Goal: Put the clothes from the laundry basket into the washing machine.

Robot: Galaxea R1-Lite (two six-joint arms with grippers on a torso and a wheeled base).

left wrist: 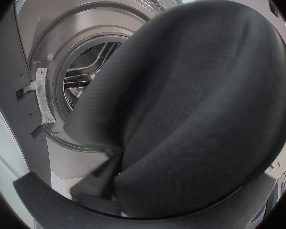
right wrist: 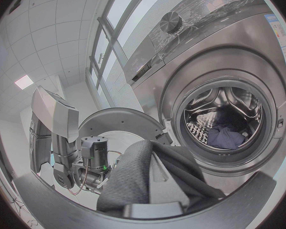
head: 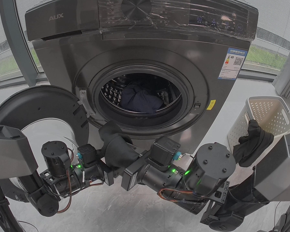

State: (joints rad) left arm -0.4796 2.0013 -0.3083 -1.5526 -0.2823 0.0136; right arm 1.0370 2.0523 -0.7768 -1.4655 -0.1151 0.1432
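1. Navy garment [head: 140, 99]: in washing machine [head: 145, 49], done.
2. Black garment [head: 117, 147]: over left gripper [head: 107, 172] & right gripper [head: 128, 174], below opening; grips cloth-covered, cannot tell.
3. 2nd black item [head: 253, 142]: on laundry basket [head: 270, 110] rim, pending.

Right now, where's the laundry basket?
Head view: the white laundry basket sits on the robot's right, just beside the washing machine at its lower right front corner, with a black garment draped over its near rim.
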